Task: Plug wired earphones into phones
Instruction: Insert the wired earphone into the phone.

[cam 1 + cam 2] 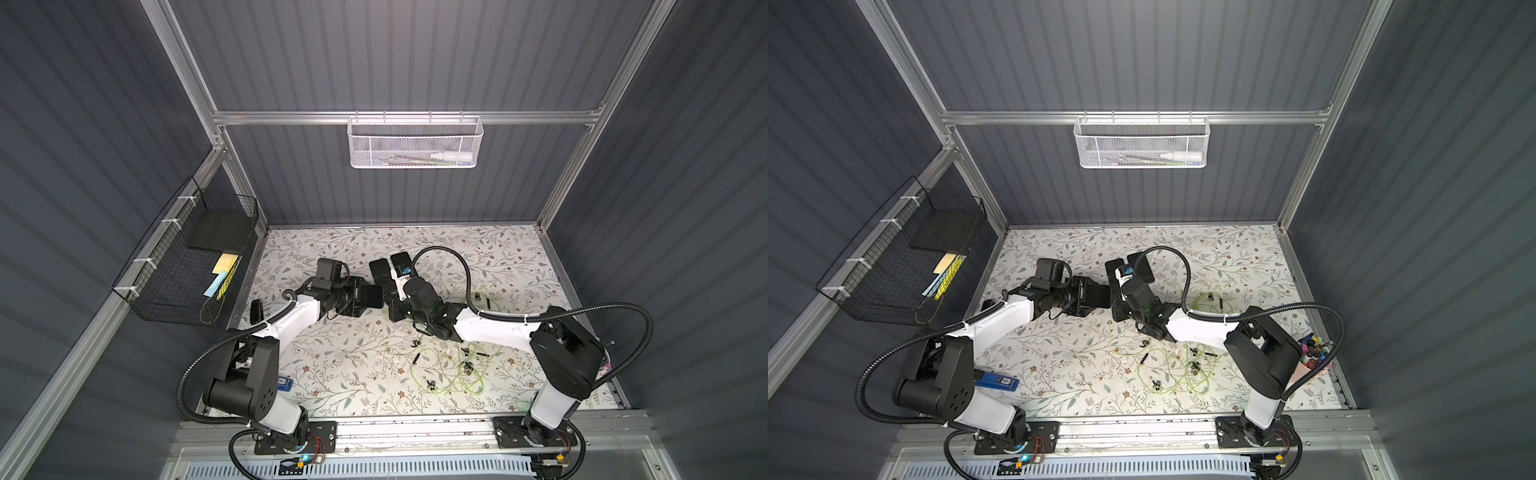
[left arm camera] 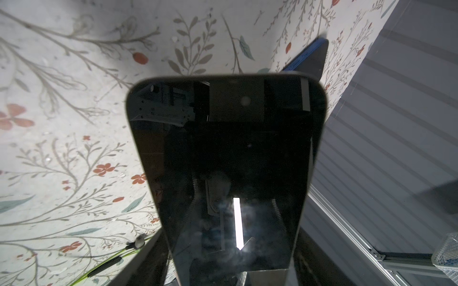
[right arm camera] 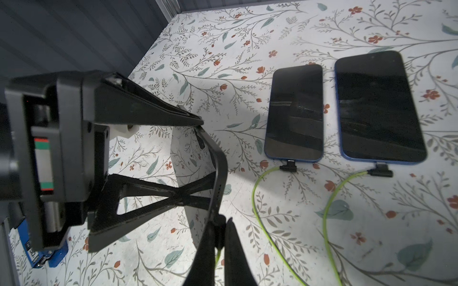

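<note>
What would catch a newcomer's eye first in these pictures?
The held phone, clamped in the left tool near the middle of the floral table, fills the left wrist view. In the right wrist view a smaller phone and a larger phone lie flat side by side, each with a black plug in its end and a yellow-green cord trailing off.

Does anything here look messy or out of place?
Yes: earphone cords lie in a loose tangle on the table by the right arm. One phone is clamped in the left gripper, tilted, not lying flat.
</note>
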### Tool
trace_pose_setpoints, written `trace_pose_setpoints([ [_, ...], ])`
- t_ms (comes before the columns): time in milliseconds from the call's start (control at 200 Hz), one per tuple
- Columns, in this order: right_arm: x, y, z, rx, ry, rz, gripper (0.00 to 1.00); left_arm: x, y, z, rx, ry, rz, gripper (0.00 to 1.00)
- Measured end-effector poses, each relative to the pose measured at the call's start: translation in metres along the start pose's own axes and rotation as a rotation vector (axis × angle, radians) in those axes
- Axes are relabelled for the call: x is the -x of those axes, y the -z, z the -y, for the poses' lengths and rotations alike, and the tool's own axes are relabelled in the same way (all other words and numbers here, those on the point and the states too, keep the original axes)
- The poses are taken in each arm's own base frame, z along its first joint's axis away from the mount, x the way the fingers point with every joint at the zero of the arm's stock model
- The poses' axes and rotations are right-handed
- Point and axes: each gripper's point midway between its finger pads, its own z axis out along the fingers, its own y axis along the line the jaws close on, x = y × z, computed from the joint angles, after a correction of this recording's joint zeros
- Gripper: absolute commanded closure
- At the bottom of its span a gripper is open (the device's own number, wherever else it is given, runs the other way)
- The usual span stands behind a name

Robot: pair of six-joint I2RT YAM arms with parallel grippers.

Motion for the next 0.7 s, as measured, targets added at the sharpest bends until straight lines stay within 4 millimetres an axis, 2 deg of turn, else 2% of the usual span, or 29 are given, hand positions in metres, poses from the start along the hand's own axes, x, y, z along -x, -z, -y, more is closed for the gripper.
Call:
trace_pose_setpoints([
  [75, -0.003, 0.001, -0.002, 0.02, 0.007, -0.022, 0.56, 0.0, 0.001, -0.006, 0.023, -0.019, -0.014, 1.0],
  [145, -0.006, 0.007, 0.002, 0.029, 0.0, -0.051, 0.38, 0.005, 0.002, -0.014, 0.064, -0.043, -0.008, 1.0],
  [250, 0.002, 0.027, 0.02, 0.015, -0.018, -0.069, 0.14, 0.03, 0.004, -0.021, 0.135, -0.076, 0.051, 1.0],
  [265, 0.005, 0.032, 0.025, 0.003, -0.027, -0.066, 0.08, 0.034, 0.004, -0.021, 0.144, -0.083, 0.062, 1.0],
  [295, 0.01, 0.039, 0.033, -0.01, -0.037, -0.065, 0.01, 0.043, 0.005, -0.021, 0.168, -0.104, 0.089, 1.0],
  [415, 0.034, 0.073, 0.072, -0.087, -0.045, -0.045, 0.01, 0.071, 0.004, -0.011, 0.255, -0.224, 0.178, 1.0],
  [500, 0.046, 0.098, 0.114, -0.184, -0.053, -0.031, 0.01, 0.085, -0.003, 0.002, 0.316, -0.353, 0.207, 1.0],
  [570, 0.048, 0.117, 0.149, -0.27, -0.056, -0.023, 0.01, 0.093, -0.012, 0.01, 0.371, -0.463, 0.211, 1.0],
  [630, 0.044, 0.133, 0.18, -0.352, -0.06, -0.03, 0.01, 0.1, -0.02, 0.015, 0.424, -0.557, 0.211, 1.0],
  [700, 0.036, 0.146, 0.207, -0.421, -0.066, -0.048, 0.01, 0.103, -0.03, 0.017, 0.488, -0.66, 0.202, 1.0],
])
